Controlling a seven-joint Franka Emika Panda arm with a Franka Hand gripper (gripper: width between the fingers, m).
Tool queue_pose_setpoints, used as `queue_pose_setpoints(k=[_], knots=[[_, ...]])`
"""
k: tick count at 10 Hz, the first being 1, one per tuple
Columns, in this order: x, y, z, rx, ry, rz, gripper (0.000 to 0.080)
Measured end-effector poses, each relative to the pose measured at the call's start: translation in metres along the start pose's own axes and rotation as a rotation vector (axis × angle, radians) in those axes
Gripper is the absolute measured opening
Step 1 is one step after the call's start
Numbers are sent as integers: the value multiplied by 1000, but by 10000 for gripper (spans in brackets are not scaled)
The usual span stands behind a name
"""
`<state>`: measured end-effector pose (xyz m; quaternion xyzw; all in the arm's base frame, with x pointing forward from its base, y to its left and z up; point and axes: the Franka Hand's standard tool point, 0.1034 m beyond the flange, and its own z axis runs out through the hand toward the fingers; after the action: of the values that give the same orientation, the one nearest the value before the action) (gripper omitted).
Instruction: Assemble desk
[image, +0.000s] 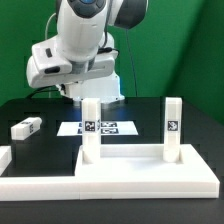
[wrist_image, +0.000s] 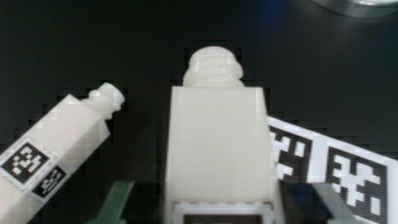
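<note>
Gripper (wrist_image: 208, 203) jaws partly closed, clamping leg (wrist_image: 214, 120) from both sides; threaded end points away from fingers (wrist_image: 121, 203). Second leg (wrist_image: 63, 140) lies on black table (wrist_image: 71, 50), beside held one. Marker board (wrist_image: 338, 165) on other side. Desk top (image: 140, 172) at front, two upright legs (image: 172, 125) on it.

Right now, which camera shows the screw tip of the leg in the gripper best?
The wrist view: the leg held in the gripper fills the frame, its ribbed tip clear against the black table. The exterior view shows upright legs but no tip.
</note>
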<state>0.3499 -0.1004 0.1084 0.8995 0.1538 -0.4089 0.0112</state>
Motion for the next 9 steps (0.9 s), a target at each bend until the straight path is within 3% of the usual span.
queue_pose_setpoints(k=[1,3,4,5,6,9], knots=[[3,-3,-5,0,24,12,287],[14,-44,-54,11,161,42,287],[19,-44,-82,-7,225,38,287],[23,-31,-110,-19,280,46,287],[30,-26,-118,-38,368,51,287],[29,-27,-117,-60,544,53,287]])
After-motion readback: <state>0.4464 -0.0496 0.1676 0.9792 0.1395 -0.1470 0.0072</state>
